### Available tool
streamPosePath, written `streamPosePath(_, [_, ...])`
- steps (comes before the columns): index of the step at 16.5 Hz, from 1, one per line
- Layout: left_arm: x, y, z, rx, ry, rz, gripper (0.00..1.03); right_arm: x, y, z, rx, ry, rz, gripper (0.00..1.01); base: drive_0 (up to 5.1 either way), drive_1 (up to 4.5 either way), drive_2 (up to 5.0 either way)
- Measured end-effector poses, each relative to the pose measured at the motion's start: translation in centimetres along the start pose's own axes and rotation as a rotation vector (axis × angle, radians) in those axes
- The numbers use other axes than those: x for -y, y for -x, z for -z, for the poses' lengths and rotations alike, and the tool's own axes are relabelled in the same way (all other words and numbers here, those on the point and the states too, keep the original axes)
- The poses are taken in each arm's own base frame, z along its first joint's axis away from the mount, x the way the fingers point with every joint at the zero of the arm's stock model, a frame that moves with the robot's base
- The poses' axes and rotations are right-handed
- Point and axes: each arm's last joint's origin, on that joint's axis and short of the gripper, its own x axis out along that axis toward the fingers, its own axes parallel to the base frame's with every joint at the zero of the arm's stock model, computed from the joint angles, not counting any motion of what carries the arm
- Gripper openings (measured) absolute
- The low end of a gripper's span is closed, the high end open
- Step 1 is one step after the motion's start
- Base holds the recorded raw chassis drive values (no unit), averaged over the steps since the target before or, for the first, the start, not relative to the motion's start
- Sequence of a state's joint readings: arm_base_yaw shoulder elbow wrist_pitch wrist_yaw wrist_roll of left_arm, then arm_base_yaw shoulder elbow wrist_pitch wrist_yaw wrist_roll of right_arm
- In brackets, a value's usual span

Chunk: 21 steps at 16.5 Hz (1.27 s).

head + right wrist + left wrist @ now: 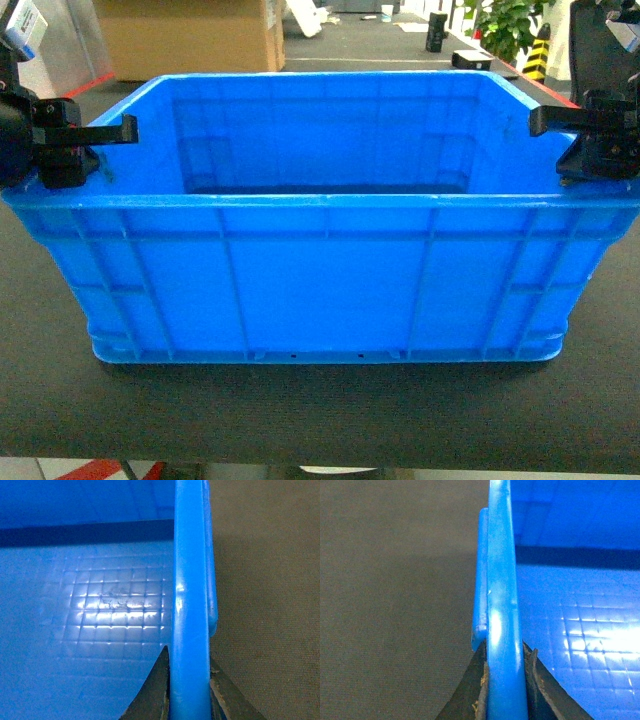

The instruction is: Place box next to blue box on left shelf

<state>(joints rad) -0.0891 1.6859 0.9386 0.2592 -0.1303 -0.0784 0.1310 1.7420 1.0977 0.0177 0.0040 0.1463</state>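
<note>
Your left gripper (506,700) is clamped on the left rim of the blue crate (330,270); your right gripper (190,695) is clamped on the right rim. Each jaw pair pinches a wall with one finger inside and one outside. The crate sits on the dark table mat (320,410) directly between your hands, long axis running hand to hand. No shelf in view. Lift both sides evenly.
</note>
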Motion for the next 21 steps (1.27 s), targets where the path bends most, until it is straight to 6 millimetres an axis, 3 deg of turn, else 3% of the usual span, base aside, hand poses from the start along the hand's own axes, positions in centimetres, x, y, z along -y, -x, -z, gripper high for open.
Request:
streamPosePath(3, [0.0,0.5,0.2,0.051,-0.02,-0.014,0.12,0.0,0.5,0.3,0.046,-0.011,-0.004,0.09,0.0,0.0,0.0])
streamPosePath(4, [-0.1,1.6,0.1,0.091,-0.016,-0.011,0.12,-0.2,2.1,0.0,0.102,-0.009,0.0,0.09,0.0,0.0,0.0])
streamPosePath(5, [-0.2,3.8,-1.5,0.193,-0.002,0.003,0.12,-0.6,4.6,-1.2,0.207,-0.009,-0.005,0.09,0.0,0.0,0.0])
streamPosePath(9, [-0.4,7.8,-3.2,0.341,0.007,0.017,0.12,-0.9,8.9,-1.8,0.342,-0.009,-0.012,0.09,0.0,0.0,0.0])
streamPosePath(11, [-0.3,9.5,-2.8,0.388,-0.004,0.016,0.12,-1.0,10.3,-0.9,0.398,0.004,0.013,0.09,0.0,0.0,0.0])
streamPosePath(21, [-0.3,9.7,-2.7,0.391,-0.01,0.016,0.12,-1.1,10.7,-0.6,0.421,0.025,0.038,0.09,-0.1,-0.13,-0.1])
